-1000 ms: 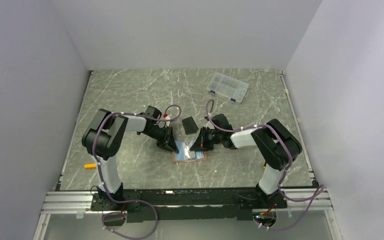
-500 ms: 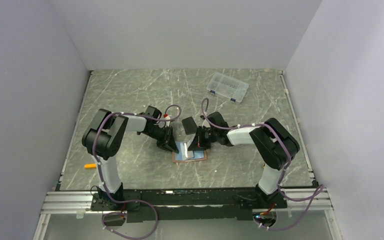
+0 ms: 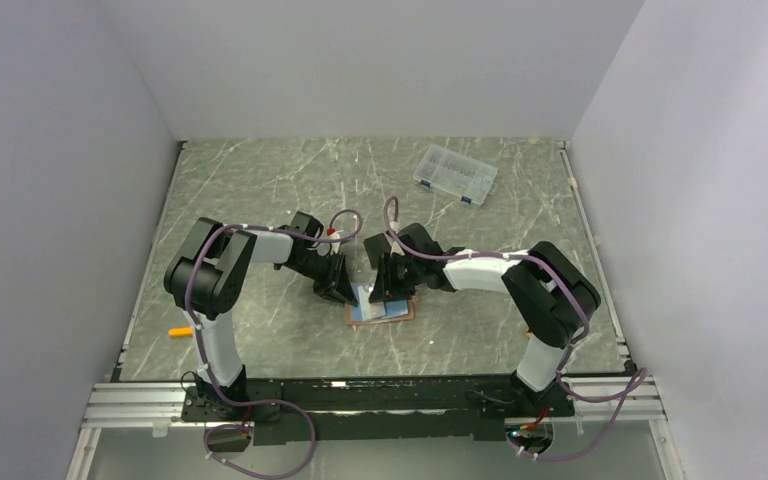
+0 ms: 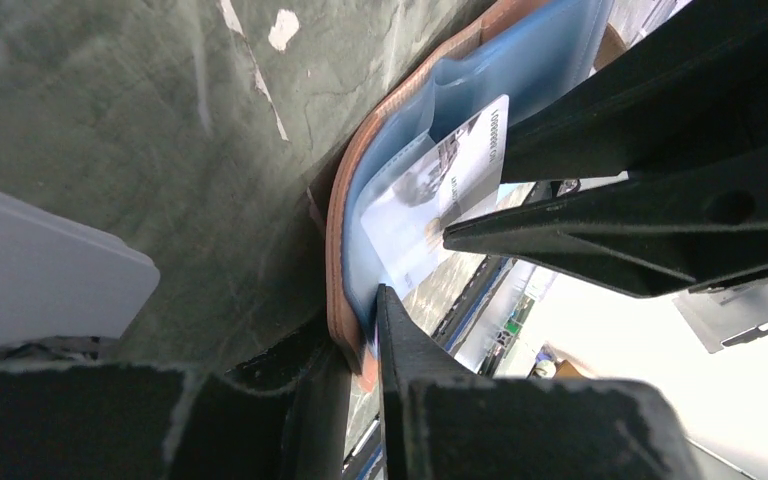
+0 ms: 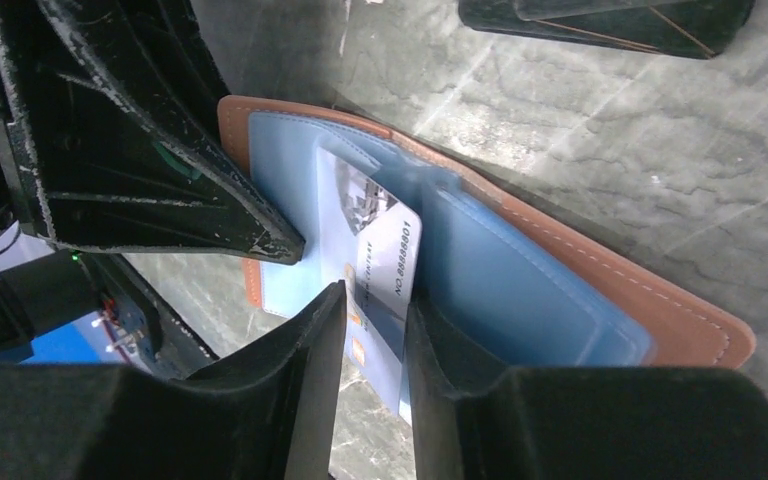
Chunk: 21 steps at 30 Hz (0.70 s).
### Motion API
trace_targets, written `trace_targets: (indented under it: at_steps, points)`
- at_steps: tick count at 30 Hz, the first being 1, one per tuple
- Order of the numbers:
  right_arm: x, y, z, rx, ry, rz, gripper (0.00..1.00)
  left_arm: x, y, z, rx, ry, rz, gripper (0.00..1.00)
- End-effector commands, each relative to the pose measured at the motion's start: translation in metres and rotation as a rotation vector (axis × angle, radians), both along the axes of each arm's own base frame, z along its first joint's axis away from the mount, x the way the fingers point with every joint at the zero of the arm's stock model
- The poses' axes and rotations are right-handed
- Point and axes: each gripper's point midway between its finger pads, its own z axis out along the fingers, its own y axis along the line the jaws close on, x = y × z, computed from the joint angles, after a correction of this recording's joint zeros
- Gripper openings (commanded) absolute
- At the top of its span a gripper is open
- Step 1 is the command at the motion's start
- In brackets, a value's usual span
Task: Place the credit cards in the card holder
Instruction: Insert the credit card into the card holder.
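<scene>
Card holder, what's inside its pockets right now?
A pale grey card sits partway in one blue pocket, between the right gripper's parted fingers. Its tucked end and any other cards are hidden.

Veined stone table [image 3: 260,180], closed in on three sides

The table is dark grey-green marble streaked with white, under soft, even light. A back wall [image 3: 380,60], left wall [image 3: 50,200] and right wall [image 3: 700,200], all plain pale lilac-grey, surround it; a silver metal rail [image 3: 130,405] runs along the near edge.

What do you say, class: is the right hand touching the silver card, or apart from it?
Touching. Right wrist view: the silver card sits between the right hand's two fingers.
</scene>
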Motion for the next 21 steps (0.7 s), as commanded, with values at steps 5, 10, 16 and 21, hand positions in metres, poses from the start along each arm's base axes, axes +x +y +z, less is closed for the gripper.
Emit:
trace_targets:
  at_steps: [5,10,16,21]
  points:
    - [-0.03,-0.056,-0.044,-0.289,0.055,0.007,0.6,0.005,0.008,-0.014,0.061,-0.049,0.009,0.18]
    - [-0.03,-0.058,-0.037,-0.285,0.037,0.006,0.62,0.007,0.01,-0.014,0.06,-0.052,0.018,0.17]
    - [-0.03,-0.064,-0.032,-0.302,0.014,0.004,0.62,0.008,0.012,-0.013,0.062,-0.058,0.022,0.15]
    - [-0.029,-0.052,-0.029,-0.266,0.01,0.015,0.61,0.009,0.012,-0.011,0.06,-0.063,0.024,0.15]
